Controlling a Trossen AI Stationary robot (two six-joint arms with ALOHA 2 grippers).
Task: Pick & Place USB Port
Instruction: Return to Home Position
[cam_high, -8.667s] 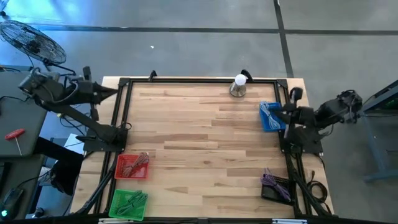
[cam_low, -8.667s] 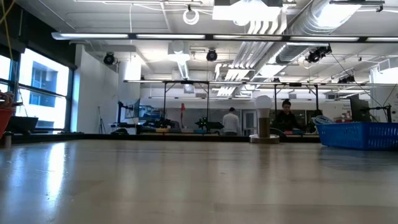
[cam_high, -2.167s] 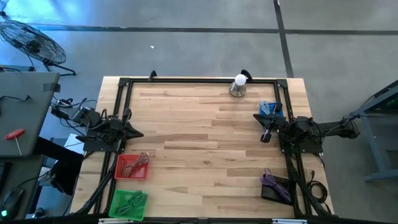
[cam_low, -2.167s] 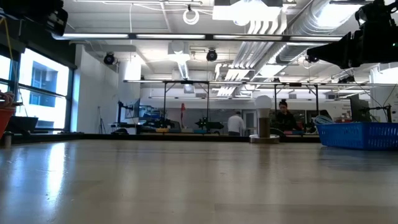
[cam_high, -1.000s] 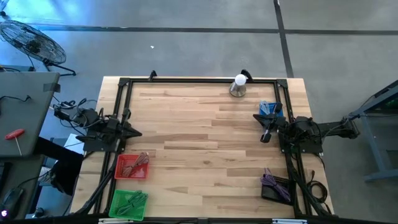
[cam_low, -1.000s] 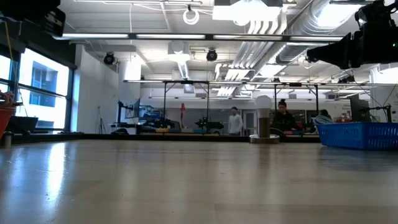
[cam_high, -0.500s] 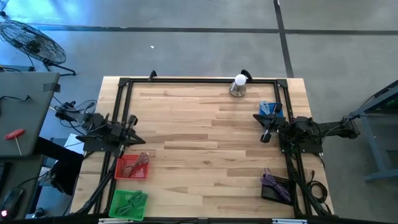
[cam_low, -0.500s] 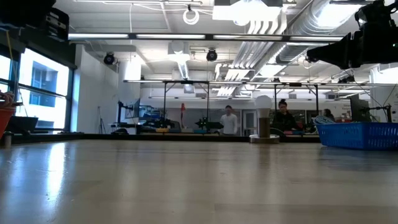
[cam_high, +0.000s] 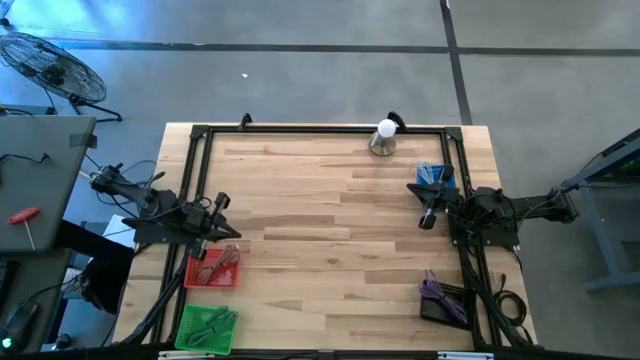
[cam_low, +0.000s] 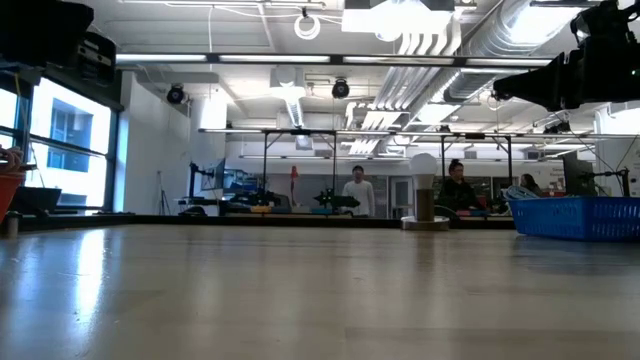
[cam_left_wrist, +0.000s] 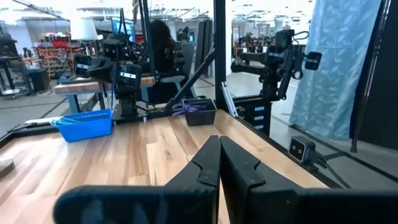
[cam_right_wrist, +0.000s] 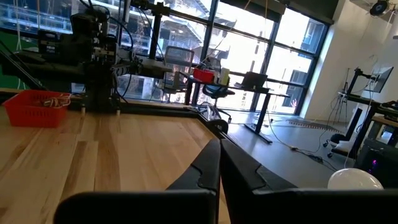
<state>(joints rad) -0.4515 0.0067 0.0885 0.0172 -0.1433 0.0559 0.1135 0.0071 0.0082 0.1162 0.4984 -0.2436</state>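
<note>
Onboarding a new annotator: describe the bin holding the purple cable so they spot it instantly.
In the high view, go to the right edge of the wooden table. The black bin sits at that edge's corner nearest the picture's bottom, below the blue bin. It is the only dark bin, with a purple cable in it.

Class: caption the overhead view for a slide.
Charger cables sit in the red bin, green bin, blue bin and black bin; left hand and right hand hold nothing.
</note>
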